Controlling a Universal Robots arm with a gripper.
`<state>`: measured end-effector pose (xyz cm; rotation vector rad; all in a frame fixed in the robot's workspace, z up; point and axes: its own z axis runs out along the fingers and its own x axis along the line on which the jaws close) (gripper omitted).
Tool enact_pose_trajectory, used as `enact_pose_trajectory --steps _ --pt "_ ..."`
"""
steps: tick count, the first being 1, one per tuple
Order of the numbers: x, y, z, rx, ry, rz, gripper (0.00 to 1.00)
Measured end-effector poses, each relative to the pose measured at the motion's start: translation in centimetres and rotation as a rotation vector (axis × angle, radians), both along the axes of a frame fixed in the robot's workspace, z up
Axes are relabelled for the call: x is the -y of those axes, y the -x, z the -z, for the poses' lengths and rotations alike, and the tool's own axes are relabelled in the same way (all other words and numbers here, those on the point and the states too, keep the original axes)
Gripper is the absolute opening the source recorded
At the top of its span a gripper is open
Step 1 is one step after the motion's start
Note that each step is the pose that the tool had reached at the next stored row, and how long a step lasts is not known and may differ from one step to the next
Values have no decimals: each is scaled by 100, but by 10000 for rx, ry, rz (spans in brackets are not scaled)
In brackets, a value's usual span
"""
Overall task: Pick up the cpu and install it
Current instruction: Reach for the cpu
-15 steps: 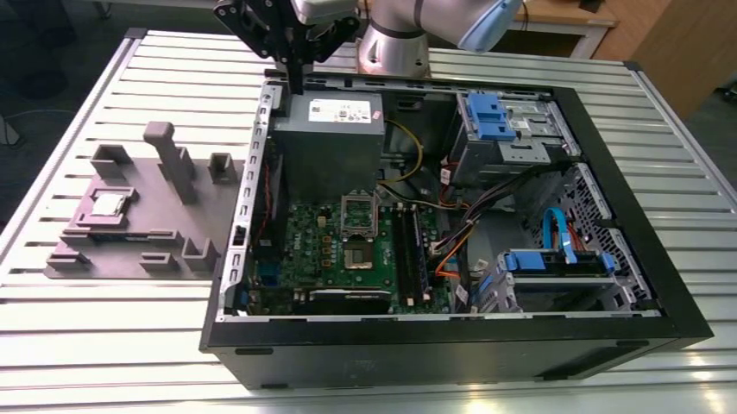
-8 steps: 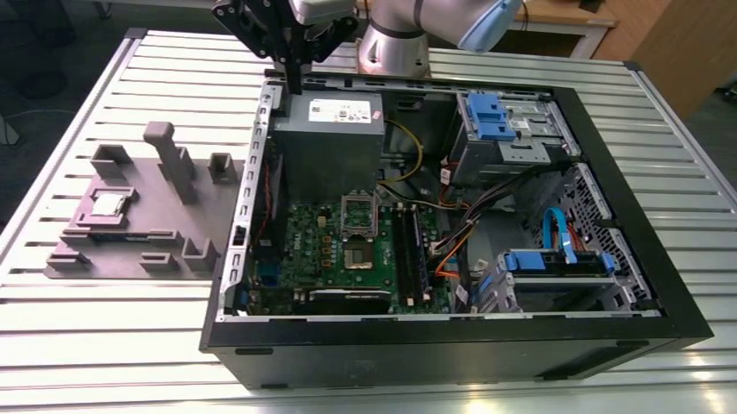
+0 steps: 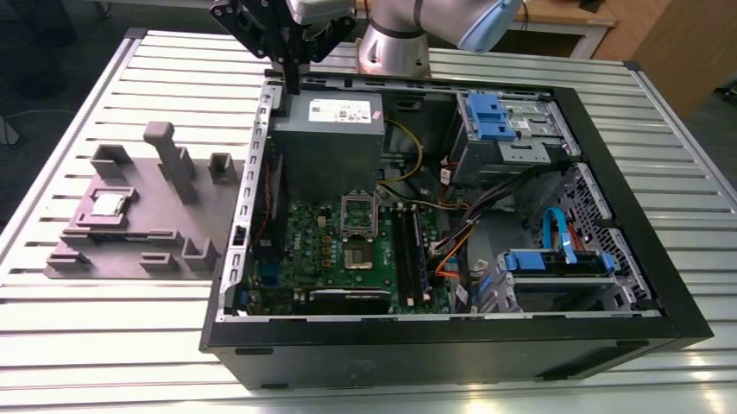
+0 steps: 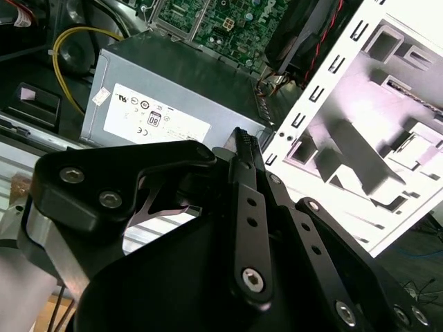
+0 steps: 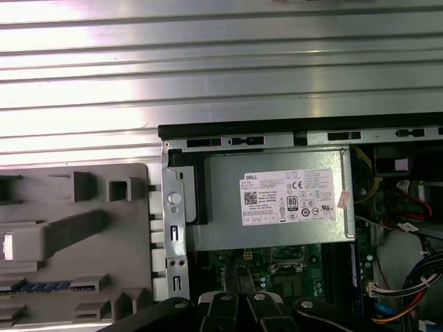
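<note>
The jaws (image 3: 295, 84) hang pressed together with nothing in them over the grey box (image 3: 328, 138) in the computer case (image 3: 461, 349), while the cpu (image 3: 110, 204) lies flat in its tray (image 3: 116, 259) on the counter (image 3: 116, 345), probably so it is easy to grab.

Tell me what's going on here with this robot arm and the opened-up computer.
A robot arm is working on putting a cpu into an open computer case. Its claw is shut, holds nothing, and hangs over the grey power-supply box near the case's edge. The cpu lies on the mauve-grey tray beside the case, on the exterior view's left, apart from the claw. It is not yet in the socket on the green board.
</note>
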<state>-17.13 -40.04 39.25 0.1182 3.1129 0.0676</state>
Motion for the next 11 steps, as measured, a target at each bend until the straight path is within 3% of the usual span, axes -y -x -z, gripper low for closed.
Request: enact_pose_trajectory --steps 11 --pt "0 34 1 0 0 -1 10"
